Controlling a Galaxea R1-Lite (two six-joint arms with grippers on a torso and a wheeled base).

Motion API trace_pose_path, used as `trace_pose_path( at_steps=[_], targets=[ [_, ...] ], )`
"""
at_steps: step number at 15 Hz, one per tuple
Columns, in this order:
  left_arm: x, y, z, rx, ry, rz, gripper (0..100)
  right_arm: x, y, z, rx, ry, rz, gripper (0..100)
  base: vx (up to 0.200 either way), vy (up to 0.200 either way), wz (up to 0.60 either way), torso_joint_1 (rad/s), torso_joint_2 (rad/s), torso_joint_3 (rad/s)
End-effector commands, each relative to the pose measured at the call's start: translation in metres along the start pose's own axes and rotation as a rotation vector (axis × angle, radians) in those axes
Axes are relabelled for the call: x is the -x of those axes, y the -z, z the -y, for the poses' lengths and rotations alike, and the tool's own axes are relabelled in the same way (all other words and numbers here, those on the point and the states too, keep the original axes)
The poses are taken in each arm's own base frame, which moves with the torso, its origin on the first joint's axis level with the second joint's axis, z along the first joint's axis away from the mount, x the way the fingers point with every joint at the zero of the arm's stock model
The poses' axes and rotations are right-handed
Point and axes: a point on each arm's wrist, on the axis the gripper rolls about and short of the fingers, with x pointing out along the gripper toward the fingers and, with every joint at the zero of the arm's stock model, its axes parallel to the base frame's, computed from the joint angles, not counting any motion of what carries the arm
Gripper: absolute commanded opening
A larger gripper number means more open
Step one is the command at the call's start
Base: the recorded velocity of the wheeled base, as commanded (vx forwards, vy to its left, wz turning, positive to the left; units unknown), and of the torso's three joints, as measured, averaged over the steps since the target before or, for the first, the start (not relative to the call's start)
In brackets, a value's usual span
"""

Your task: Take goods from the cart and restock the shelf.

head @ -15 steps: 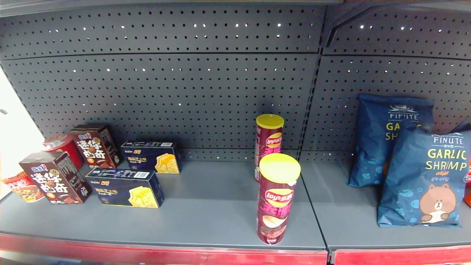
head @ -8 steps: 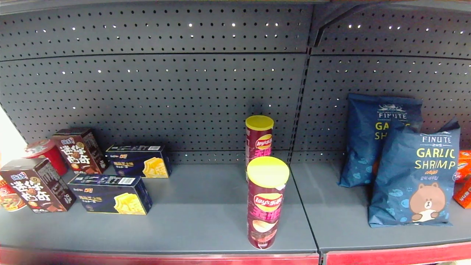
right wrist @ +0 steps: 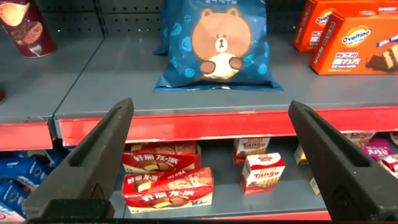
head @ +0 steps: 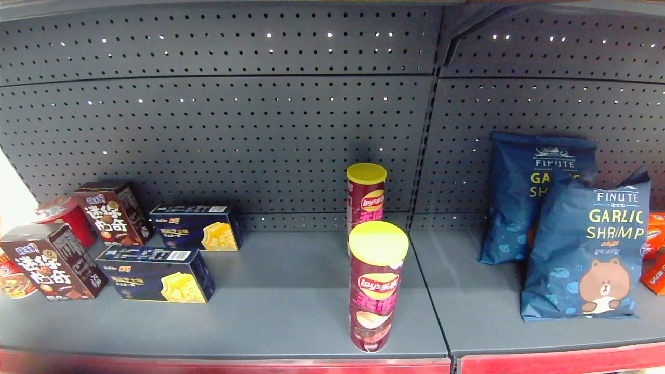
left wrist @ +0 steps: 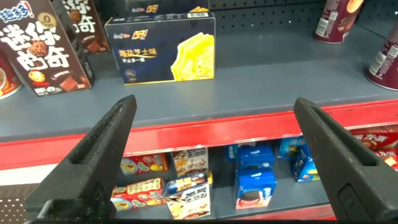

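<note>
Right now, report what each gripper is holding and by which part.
Nothing is held. The left gripper and the right gripper both have their jaws spread open and empty, in front of the shelf.

Blue snack bags (head: 584, 249) right; orange boxes (head: 654, 274) just beside.

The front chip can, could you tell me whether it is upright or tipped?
Upright: the front chip can stands on the shelf, yellow lid uppermost.
</note>
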Motion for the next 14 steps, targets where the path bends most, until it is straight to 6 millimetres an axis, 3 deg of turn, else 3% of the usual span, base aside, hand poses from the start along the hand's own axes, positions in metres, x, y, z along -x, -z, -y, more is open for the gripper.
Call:
trace_pose_path(
  at_steps=[1, 14],
  targets=[
    [-0.0002, -0.0001, -0.0001, -0.006, -0.005, -0.002, 100, -0.0001, 0.0000, 0.0000, 0.001, 0.000, -0.001, 100, 0.000, -0.200, 0.00, 0.002, 0.00, 0.002],
    [-0.0002, -0.0001, -0.0002, 0.046, -0.008, -0.002, 100, -0.0001, 0.0000, 0.0000, 0.001, 0.001, -0.001, 100, 0.000, 0.000, 0.00, 0.000, 0.00, 0.000]
  ],
)
